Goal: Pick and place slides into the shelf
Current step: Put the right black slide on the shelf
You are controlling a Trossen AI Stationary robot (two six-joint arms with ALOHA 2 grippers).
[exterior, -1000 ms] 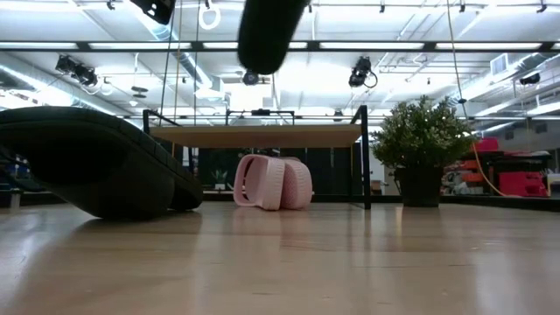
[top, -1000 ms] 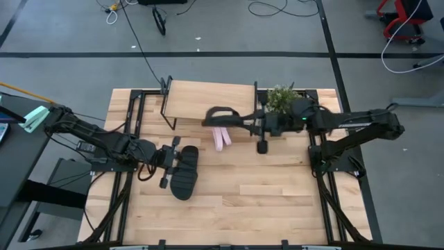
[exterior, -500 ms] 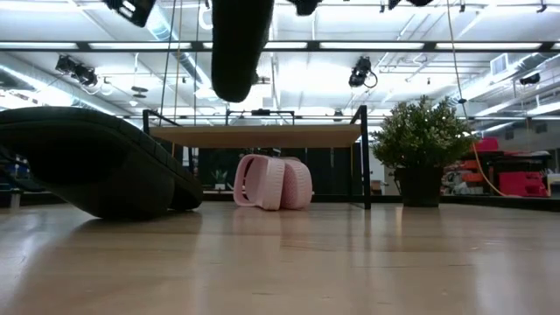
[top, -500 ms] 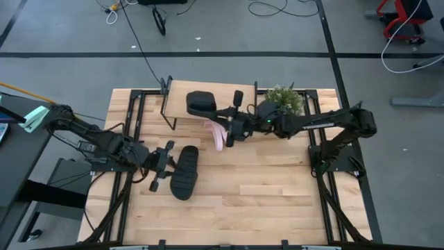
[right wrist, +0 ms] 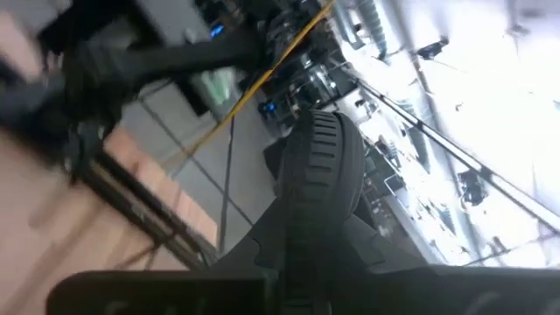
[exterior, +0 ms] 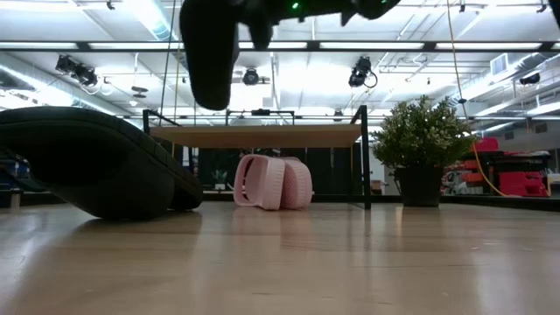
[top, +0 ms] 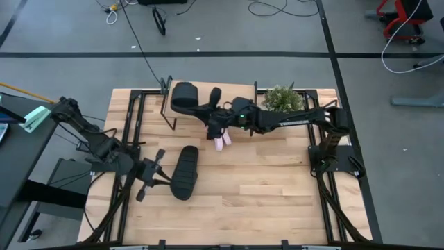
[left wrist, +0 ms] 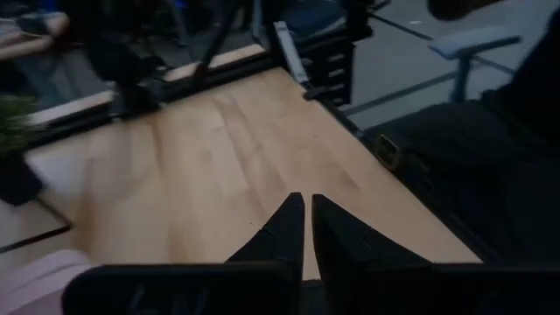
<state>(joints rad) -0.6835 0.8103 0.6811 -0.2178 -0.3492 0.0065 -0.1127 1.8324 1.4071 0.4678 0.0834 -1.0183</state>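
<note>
One black slide (top: 184, 172) lies on the tabletop, looming large at the left of the low view (exterior: 87, 171). My left gripper (top: 159, 179) is shut just left of it, apart from it; its fingers (left wrist: 306, 210) point over bare wood. My right gripper (top: 215, 115) is shut on a second black slide (top: 184, 96), carried above the shelf (top: 236, 94). Two pink slides (top: 220, 139) stand on edge on the tabletop under the shelf's near edge (exterior: 271, 182). My right gripper pinches the black slide by one end (right wrist: 308, 229) between its two fingers, coming about level from the table's right side. The slide reaches away from the fingers toward the table's left, lifted clear above the shelf's top board, and shows as a dark shape (exterior: 210, 52).
A potted plant (top: 282, 98) stands at the shelf's right end, close under my right arm. The shelf's thin black legs (exterior: 365, 157) frame the pink slides. Bare tabletop (top: 263, 187) spreads toward the near and right edges.
My right gripper has carried its black slide toward the table's left and far edge, from beside the plant to above the shelf's left part, turning it from edge-on to flatter. My left gripper has drawn back toward the near-left, away from the black slide on the table, which stayed put.
</note>
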